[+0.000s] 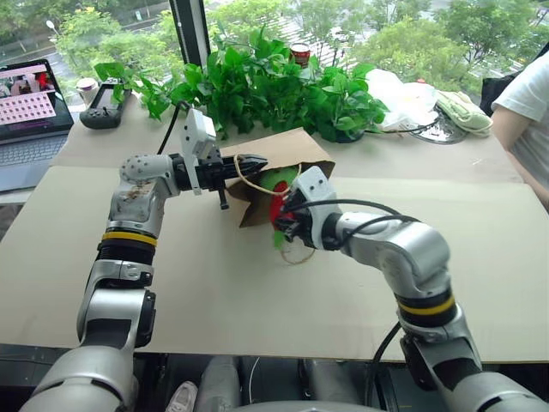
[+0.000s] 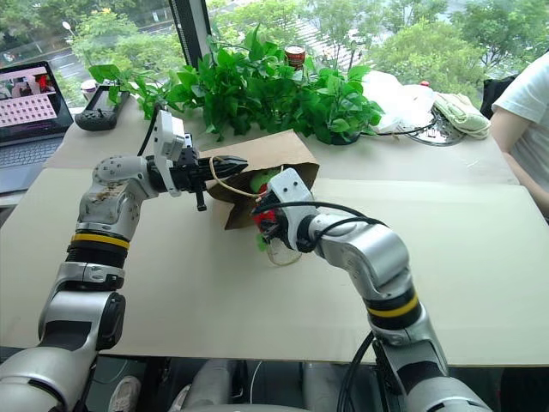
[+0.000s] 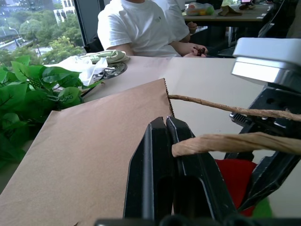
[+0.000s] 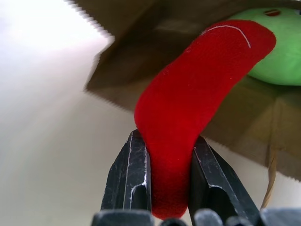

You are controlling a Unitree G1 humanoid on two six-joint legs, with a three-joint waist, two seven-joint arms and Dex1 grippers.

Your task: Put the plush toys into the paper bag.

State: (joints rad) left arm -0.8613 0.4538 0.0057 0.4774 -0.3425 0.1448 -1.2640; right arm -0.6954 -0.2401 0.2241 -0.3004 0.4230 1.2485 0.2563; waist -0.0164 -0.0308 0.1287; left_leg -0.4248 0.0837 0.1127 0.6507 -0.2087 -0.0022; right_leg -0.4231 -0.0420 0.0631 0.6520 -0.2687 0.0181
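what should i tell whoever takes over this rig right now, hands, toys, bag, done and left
Left hand: shut on the paper bag's twine handle, holding the mouth up.
Right hand: shut on the red plush toy, its tip at the bag mouth.
Paper bag: lying on the table, mouth toward the robot.
Green plush toy: already inside the bag.
Left: push the red toy fully in and release.

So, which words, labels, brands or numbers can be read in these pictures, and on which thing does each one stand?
No text can be read.
Laptop screen: a pink grid and small pictures, too small to read.
Red can behind the plants: label too blurred to read.
Paper bag: plain, no print.
Red plush toy: no writing.
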